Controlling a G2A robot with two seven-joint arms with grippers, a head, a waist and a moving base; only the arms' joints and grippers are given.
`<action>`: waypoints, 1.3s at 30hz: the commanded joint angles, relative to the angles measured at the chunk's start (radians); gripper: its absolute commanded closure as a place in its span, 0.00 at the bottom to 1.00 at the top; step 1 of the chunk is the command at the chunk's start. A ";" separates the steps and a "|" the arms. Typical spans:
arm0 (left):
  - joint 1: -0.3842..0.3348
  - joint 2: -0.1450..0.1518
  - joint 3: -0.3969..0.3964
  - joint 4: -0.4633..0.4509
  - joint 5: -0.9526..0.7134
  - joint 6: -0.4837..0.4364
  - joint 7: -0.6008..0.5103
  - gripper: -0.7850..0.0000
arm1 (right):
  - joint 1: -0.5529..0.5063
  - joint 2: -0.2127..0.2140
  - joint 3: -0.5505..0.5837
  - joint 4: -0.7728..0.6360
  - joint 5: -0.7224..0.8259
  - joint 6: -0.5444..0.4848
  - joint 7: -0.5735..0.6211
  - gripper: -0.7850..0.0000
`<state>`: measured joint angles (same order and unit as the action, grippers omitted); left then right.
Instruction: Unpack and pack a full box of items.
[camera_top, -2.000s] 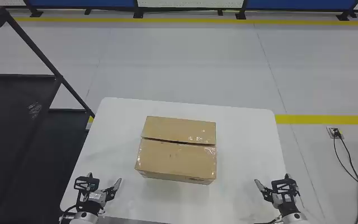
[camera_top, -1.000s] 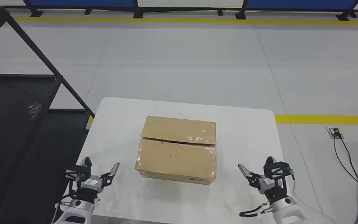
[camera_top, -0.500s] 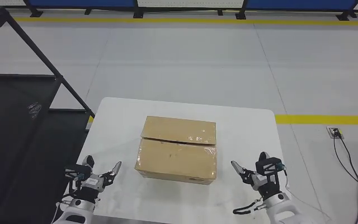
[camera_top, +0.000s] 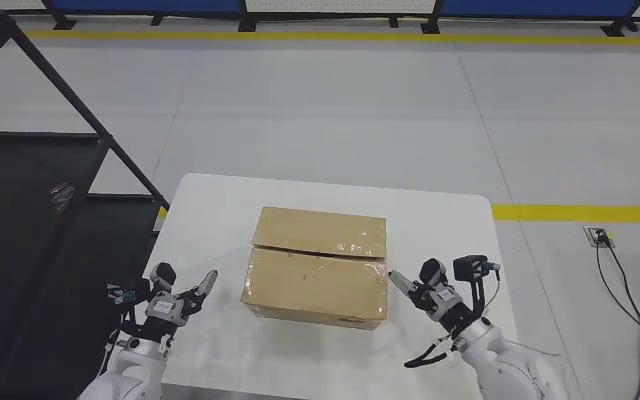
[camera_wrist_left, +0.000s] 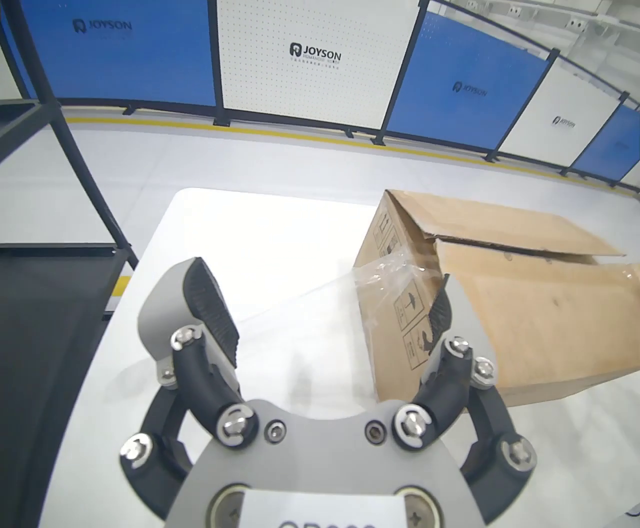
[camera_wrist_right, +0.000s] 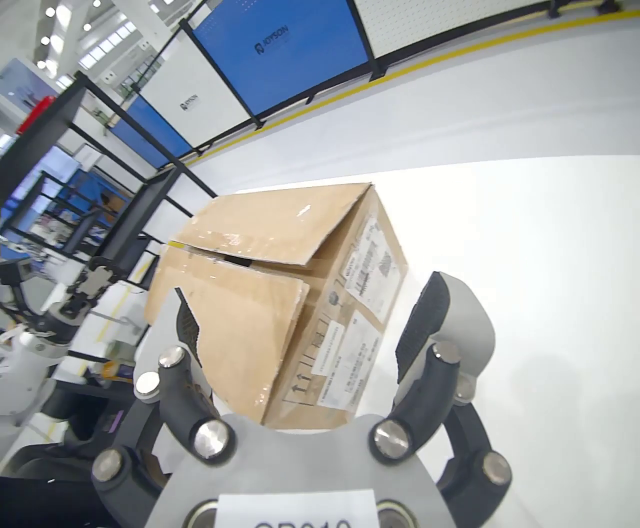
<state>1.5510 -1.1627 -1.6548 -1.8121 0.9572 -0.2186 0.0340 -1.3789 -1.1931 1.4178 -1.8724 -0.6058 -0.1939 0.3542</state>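
Cardboard box (camera_top: 317, 268) at the middle of the white table (camera_top: 440, 230), top flaps folded down, the far flap slightly raised over the near one along a taped seam. Your left end effector (camera_top: 184, 280) stands near the box's left end, your right end effector (camera_top: 412, 276) just beside its right end; both are spread wide and hold nothing. Risks, as judged: press from one side alone and the box may slide or turn on the smooth table; a pad catching loose tape or a corner, not the flap edge, may tear the card or tip the box
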 joint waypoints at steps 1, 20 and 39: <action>-0.003 0.000 -0.007 0.004 -0.018 -0.006 0.005 0.00 | 0.035 -0.001 -0.003 0.034 0.099 -0.018 0.050 0.00; 0.012 -0.005 -0.021 -0.001 -0.082 -0.056 0.021 0.00 | 0.197 -0.005 -0.038 0.207 0.521 -0.115 0.286 0.00; 0.033 -0.010 -0.034 -0.053 -0.124 -0.070 0.029 0.00 | 0.128 0.026 0.042 0.103 0.779 -0.297 0.553 0.00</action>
<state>1.5829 -1.1725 -1.6870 -1.8620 0.8348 -0.2807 0.0640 -1.2420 -1.1693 1.4559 -1.7588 0.1709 -0.4812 0.8913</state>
